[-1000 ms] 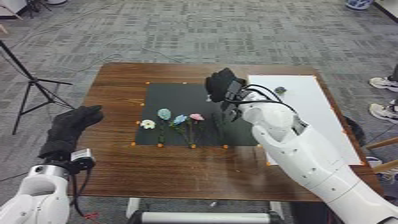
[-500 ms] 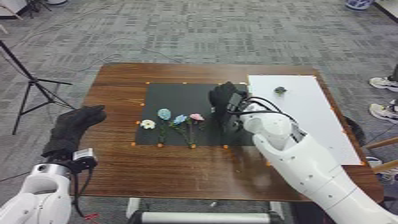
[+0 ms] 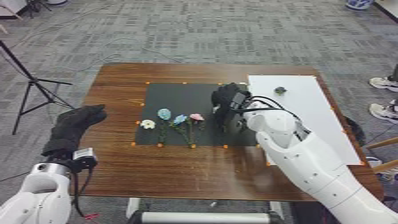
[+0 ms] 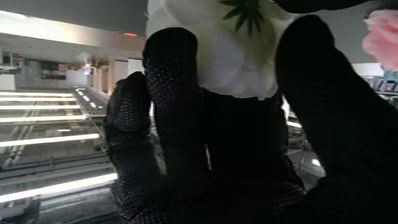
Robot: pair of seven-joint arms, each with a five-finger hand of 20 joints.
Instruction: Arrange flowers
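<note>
The fingers of the right hand (image 3: pixel 227 98) are narrow and hold a white flower (image 4: pixel 234 62) towards the thumb. Four flowers (image 3: pixel 180 119) lie beside the fingers on the black mat (image 3: pixel 182 94), so much seems done. This one is left to place, maybe also the dark thing (image 3: pixel 281 90) on the other side.

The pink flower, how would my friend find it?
On the brown table, find the dark sheet, then the robot's right hand over it. The pink flower lies left of that hand, beside the blue flower, and it's the only pink one.
</note>
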